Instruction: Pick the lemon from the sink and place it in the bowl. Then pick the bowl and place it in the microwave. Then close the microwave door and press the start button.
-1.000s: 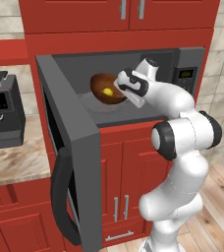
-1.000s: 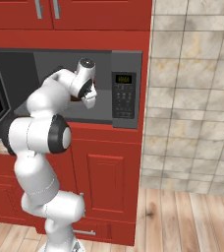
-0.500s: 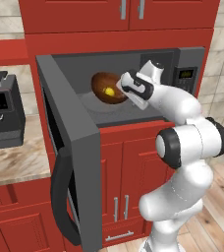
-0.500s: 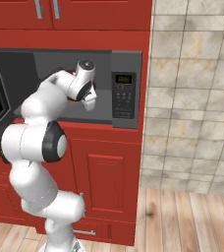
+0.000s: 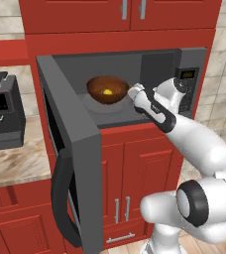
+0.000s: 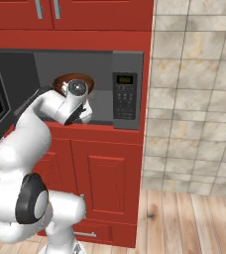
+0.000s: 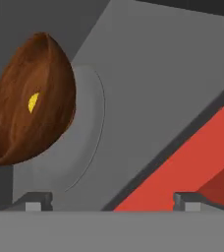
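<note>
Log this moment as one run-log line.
stage: bowl placed in microwave | lemon: in bowl | gripper: open, beside bowl | microwave door: open | next: close door

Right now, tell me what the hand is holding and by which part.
Nothing. The hand is open, its fingertips wide apart with nothing between them. The bowl sits free inside the microwave, with the lemon in it.
</note>
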Tool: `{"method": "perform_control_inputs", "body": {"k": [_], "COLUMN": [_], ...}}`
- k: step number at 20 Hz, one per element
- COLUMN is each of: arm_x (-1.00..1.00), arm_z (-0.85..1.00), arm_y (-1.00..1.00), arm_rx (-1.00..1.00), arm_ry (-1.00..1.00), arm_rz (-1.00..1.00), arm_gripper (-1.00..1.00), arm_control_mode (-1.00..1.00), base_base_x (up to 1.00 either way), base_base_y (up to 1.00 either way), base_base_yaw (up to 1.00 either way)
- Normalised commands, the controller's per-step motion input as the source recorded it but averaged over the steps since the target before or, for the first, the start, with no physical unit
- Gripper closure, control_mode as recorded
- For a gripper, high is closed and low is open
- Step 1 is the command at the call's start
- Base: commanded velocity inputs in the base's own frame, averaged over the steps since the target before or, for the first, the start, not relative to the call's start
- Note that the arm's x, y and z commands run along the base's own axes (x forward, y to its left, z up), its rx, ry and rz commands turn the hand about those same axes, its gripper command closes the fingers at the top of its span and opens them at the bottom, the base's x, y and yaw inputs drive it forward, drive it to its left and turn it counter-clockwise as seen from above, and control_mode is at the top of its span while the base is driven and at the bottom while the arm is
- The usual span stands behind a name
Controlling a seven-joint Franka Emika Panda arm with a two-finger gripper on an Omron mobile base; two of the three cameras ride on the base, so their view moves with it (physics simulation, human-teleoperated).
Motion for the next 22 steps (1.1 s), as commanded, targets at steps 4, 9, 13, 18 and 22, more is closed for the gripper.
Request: {"method": "perform_control_inputs", "body": {"k": [4,9,13,18,22], "arm_x": [-1.00,-1.00,-1.00,-1.00,-1.00], "arm_z": [0.00,0.19,0.68,0.99,1.00], "arm_y": [-0.32,-0.19,0.00,0.00,0.00], "arm_rx": [0.05,0.01,-0.01,-0.09,-0.16], "arm_ry": [-0.27,-0.10,0.00,0.00,0.00], "arm_rz": [0.00,0.10,0.23,0.16,0.19], "arm_gripper": [-1.00,-1.00,-1.00,-1.00,-1.00], "arm_control_mode": [-1.00,-1.00,-1.00,-1.00,-1.00], "base_base_x": [0.00,0.00,0.00,0.00,0.00], "base_base_y": [0.00,0.00,0.00,0.00,0.00], "base_base_yaw": [0.00,0.00,0.00,0.00,0.00]}}
